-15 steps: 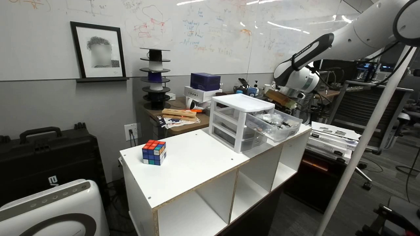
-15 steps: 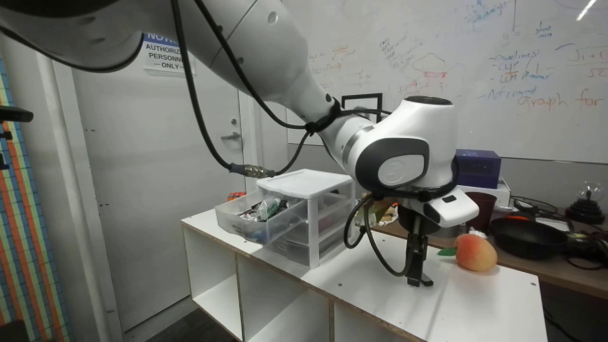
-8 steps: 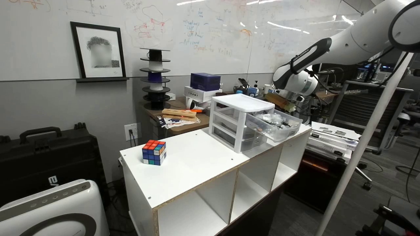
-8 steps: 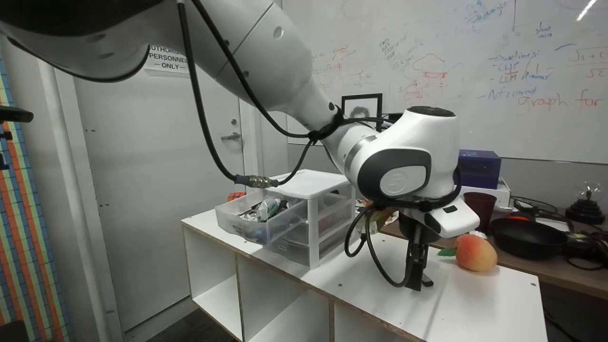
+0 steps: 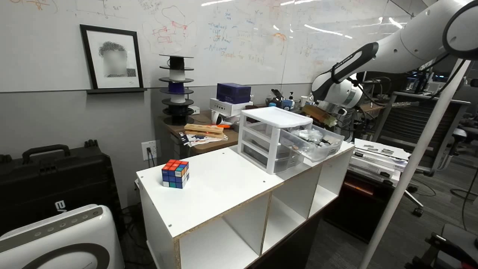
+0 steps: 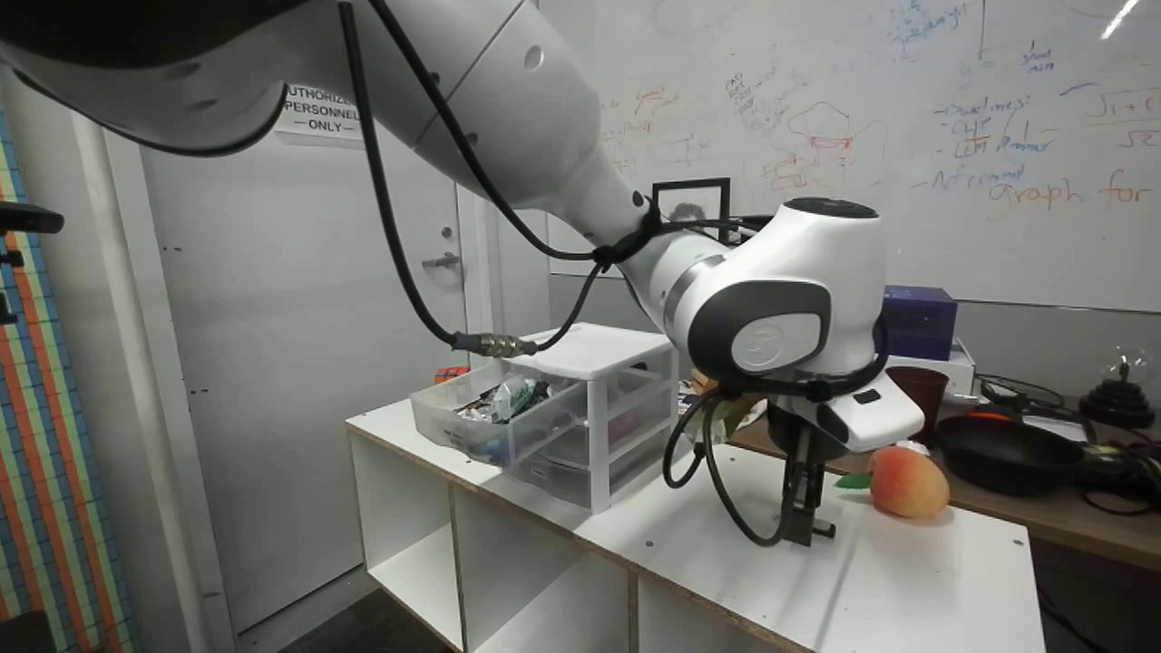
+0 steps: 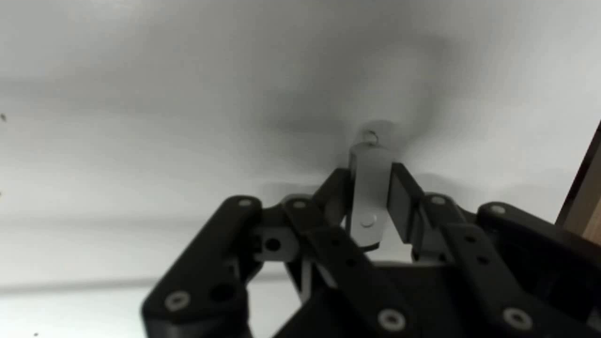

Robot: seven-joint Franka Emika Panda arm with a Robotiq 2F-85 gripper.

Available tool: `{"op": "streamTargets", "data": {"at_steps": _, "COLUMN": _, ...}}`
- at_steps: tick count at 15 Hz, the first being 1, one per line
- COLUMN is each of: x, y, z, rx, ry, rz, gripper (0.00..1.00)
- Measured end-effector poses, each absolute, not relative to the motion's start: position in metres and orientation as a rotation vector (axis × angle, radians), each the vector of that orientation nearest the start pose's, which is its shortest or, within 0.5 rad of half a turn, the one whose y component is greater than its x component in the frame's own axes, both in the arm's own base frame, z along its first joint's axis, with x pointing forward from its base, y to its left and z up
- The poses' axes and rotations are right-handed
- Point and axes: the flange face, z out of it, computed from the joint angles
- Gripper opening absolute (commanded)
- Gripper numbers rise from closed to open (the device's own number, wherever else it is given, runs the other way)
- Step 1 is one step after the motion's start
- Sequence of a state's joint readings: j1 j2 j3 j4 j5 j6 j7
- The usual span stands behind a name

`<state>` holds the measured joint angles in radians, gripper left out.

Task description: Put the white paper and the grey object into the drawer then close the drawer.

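Note:
A slim grey object (image 7: 368,202) lies on the white surface in the wrist view. My gripper (image 7: 370,170) has a finger along each side of it, still closing. In an exterior view my gripper (image 6: 810,537) points down onto the shelf top, and the grey object cannot be made out there. The translucent drawer (image 5: 332,150) is the top one of its unit; it stands pulled out in both exterior views. Mixed small items fill it, among them crumpled whitish material (image 5: 309,134); whether this is the white paper I cannot tell.
The white-framed drawer unit (image 6: 594,354) stands on the white cubby shelf (image 5: 216,175), beside my arm. A peach (image 6: 910,483) sits just right of the gripper. A colourful cube (image 5: 175,173) rests near the shelf's end. Behind is a desk with a pan (image 6: 1007,453).
The arm has come down toward the shelf top, then shifted slightly right in an exterior view. The fingers have drawn together. Drawer and peach have stayed in place.

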<state>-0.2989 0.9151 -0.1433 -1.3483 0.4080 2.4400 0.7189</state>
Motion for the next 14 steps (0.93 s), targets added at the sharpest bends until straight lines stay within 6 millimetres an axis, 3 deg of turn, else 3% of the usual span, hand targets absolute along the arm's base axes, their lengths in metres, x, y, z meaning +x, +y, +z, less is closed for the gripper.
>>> {"op": "streamTargets", "data": {"at_steps": 7, "x": 0.697, "y": -0.287, "z": 0.203, "rx": -2.285, "ry": 1.825, "rz": -0.193, "gripper": 0.11}}
{"op": "streamTargets", "data": {"at_steps": 9, "x": 0.698, "y": -0.274, "z": 0.226, "rx": -2.330, "ry": 1.767, "rz": -0.159, "gripper": 0.11}}
{"op": "streamTargets", "data": {"at_steps": 14, "x": 0.685, "y": -0.216, "z": 0.316, "rx": -2.518, "ry": 1.576, "rz": -0.051, "gripper": 0.11}}
